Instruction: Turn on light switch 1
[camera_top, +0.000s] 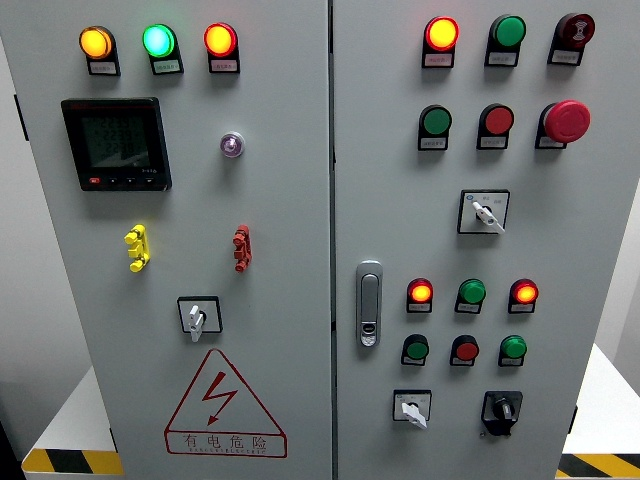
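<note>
A grey electrical cabinet fills the head view; its left door (280, 200) and right door (590, 220) are both closed. White rotary selector switches sit on the left door (197, 317), at the right door's upper middle (484, 212) and near its bottom (412, 407). Beside that last one is a black rotary switch (502, 408). A yellow toggle (137, 248) and a red toggle (241, 248) are on the left door. The small labels are too fine to read, so I cannot tell which is switch 1. Neither of my hands shows.
Yellow (95, 42), green (158, 40) and red (219, 39) lamps glow on the left door above a digital meter (115, 143). Lamps, push buttons and a red emergency stop (567, 121) cover the right door, which has a metal handle (369, 303). Hazard stripes (70, 461) mark the floor.
</note>
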